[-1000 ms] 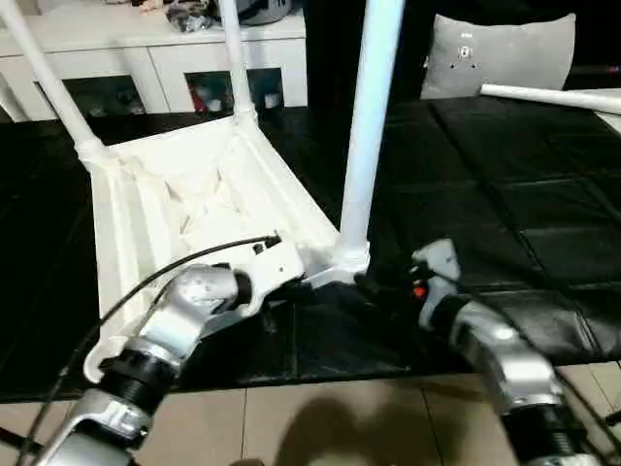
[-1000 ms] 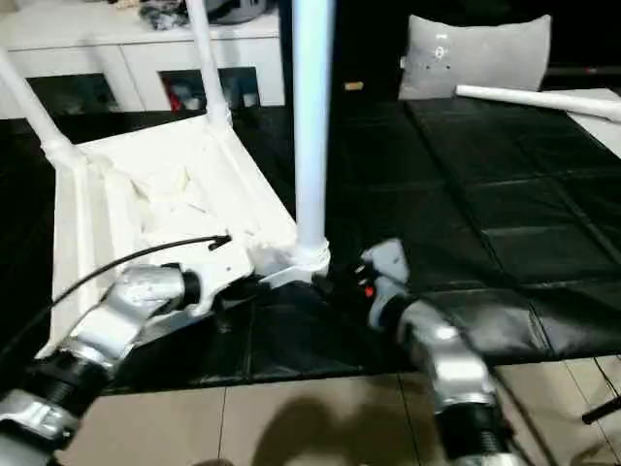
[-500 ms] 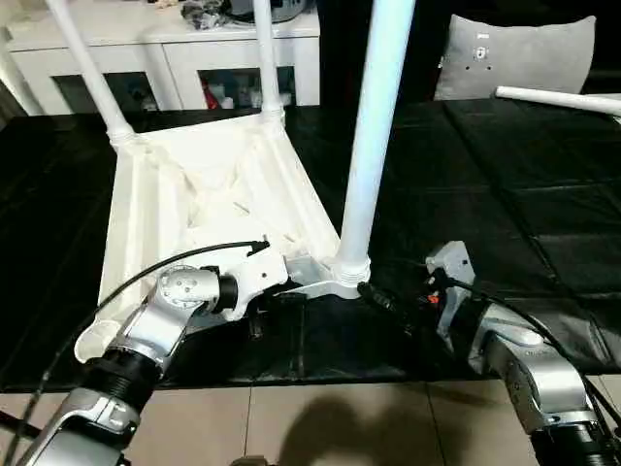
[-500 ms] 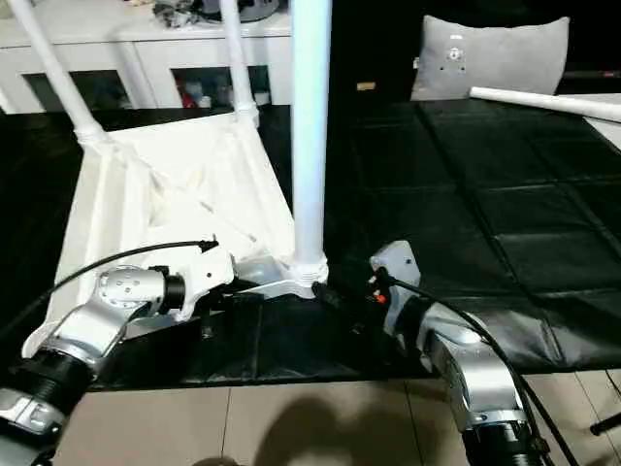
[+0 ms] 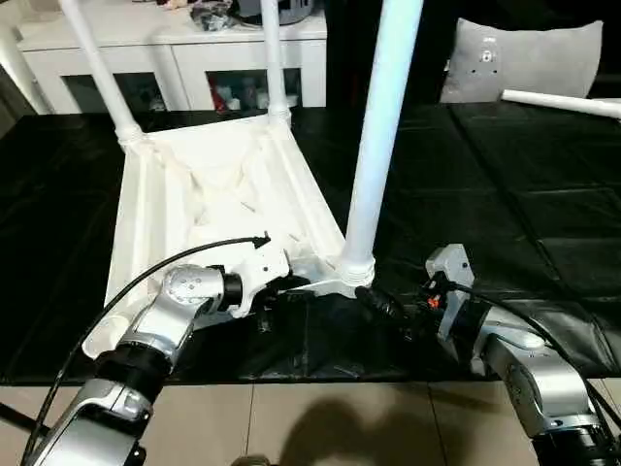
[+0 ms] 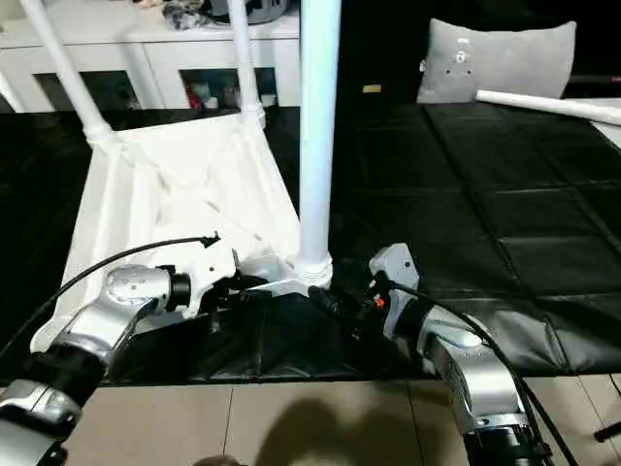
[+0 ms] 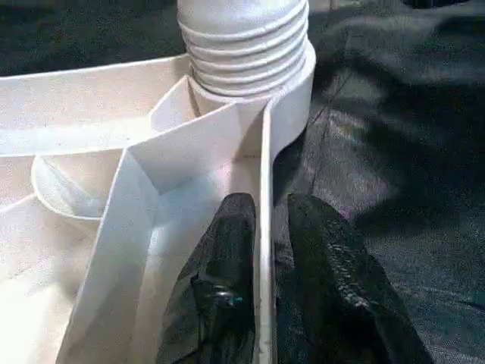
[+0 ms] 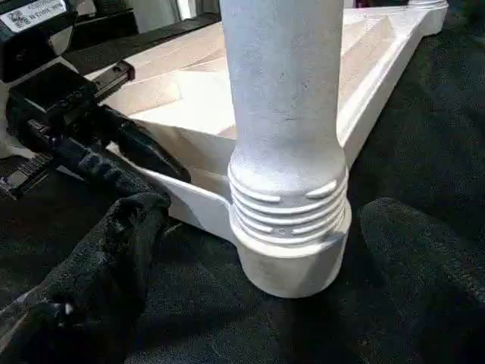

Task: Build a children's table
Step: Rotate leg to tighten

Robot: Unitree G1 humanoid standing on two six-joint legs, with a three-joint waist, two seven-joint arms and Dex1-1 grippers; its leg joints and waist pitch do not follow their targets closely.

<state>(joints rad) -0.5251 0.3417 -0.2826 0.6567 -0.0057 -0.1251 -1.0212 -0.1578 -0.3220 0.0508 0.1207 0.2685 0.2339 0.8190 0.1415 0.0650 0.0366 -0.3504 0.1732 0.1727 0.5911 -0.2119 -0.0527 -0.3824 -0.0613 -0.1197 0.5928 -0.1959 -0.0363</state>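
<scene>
The white tabletop [image 5: 194, 194] lies upside down on the black surface. Two legs [image 5: 97, 68] [image 5: 272, 58] stand in its far corners. A third leg [image 5: 378, 146] stands in the near right corner socket [image 8: 292, 250]. My left gripper [image 7: 269, 227] is at the near rim just left of that socket. One finger [image 7: 227, 258] is inside the rim wall and the other outside, slightly open with a thin gap. My right gripper [image 8: 261, 220] is wide open, its fingers [image 8: 106, 258] on either side of the leg's ribbed base without touching it. A loose leg [image 5: 563, 100] lies far right.
A grey cushion [image 5: 529, 63] stands at the back right. White cabinets [image 5: 194, 58] line the back behind the tabletop. The black surface's front edge meets tiled floor [image 5: 320, 417] just below my arms.
The whole view has shifted as the camera moved. My left fingers have eased apart at the tabletop rim. The right gripper stays wide open around the leg's base.
</scene>
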